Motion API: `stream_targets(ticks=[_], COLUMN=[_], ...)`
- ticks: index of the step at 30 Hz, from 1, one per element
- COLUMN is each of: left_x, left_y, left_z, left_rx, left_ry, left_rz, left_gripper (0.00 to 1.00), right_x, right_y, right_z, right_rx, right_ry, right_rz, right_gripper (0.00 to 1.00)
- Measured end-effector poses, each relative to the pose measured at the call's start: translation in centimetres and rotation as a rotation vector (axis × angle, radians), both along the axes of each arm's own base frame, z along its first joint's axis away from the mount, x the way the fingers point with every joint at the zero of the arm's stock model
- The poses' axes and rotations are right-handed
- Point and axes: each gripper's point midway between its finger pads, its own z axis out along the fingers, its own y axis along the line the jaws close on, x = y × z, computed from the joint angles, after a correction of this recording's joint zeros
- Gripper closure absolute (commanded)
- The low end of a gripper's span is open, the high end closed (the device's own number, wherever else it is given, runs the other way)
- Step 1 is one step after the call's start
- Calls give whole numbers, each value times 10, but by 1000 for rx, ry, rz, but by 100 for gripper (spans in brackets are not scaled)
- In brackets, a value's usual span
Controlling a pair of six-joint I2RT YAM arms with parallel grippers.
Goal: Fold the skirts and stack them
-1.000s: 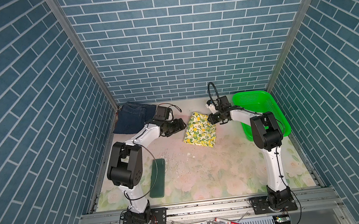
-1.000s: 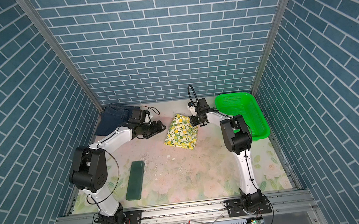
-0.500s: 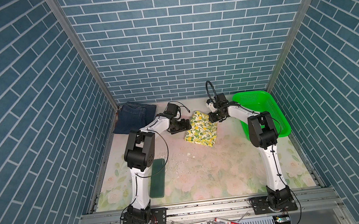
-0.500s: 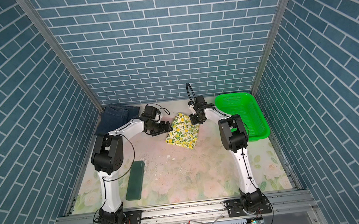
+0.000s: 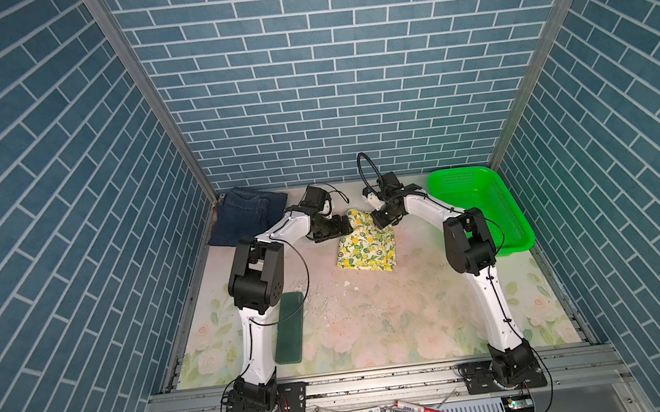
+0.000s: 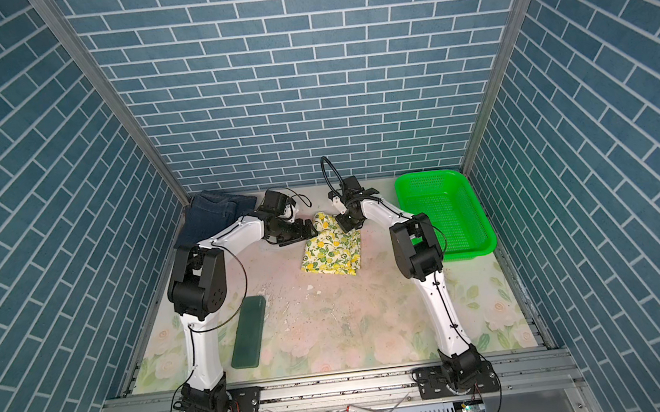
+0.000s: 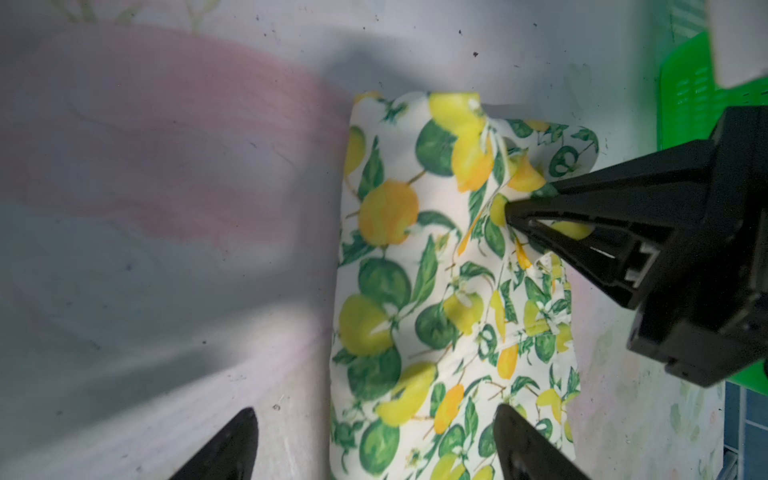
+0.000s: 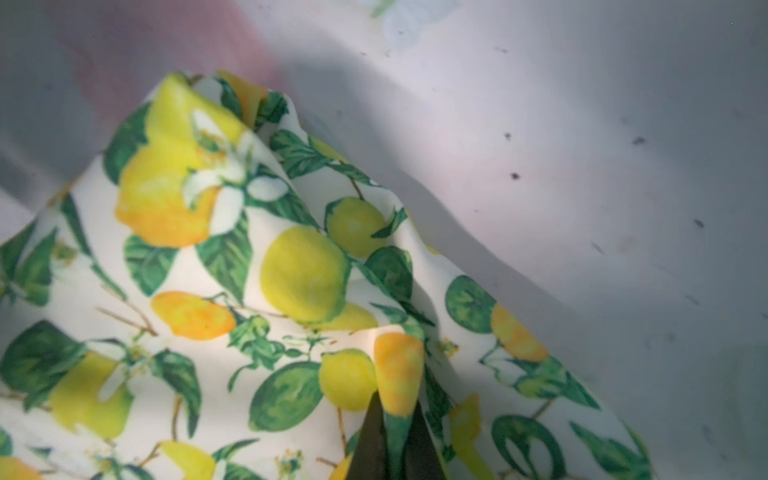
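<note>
Folding step on the lemon-print skirt (image 5: 366,245), lying mid-back on the surface (image 5: 373,319) — the right end effector (image 8: 395,440) pinched its far edge, while the left end effector (image 7: 376,440) stood released astride its left edge, probably needing a matching grip next.

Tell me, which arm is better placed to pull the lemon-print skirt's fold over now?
Probably the right: the right gripper is shut on a fold of the lemon-print skirt. The left gripper is open at the skirt's edge, holding nothing.
</note>
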Motion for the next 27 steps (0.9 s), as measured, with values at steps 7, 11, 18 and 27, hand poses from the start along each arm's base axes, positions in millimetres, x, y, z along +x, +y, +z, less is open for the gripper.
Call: stream_targets(ticks=[7,11,18,27], left_x=[9,11,20,37], left_y=[-4,-5,-8,-19], left_z=[-5,-13,-21,-23], left_rx=[-17,-17,-13,-55], left_ry=[5,18,33,36], left_rz=[-5,-7,-3,7], left_gripper=[11,11,12,25], right_x=[-7,-9,-9,-14], right_y=[11,12,12,15], right_z=[-1,-1,-1,-1], right_rx=[-6,5,3,12], right_ry=[-10,-19,-32,-30], right_rz=[59,73,99,123], right_gripper=[100,100,100,100])
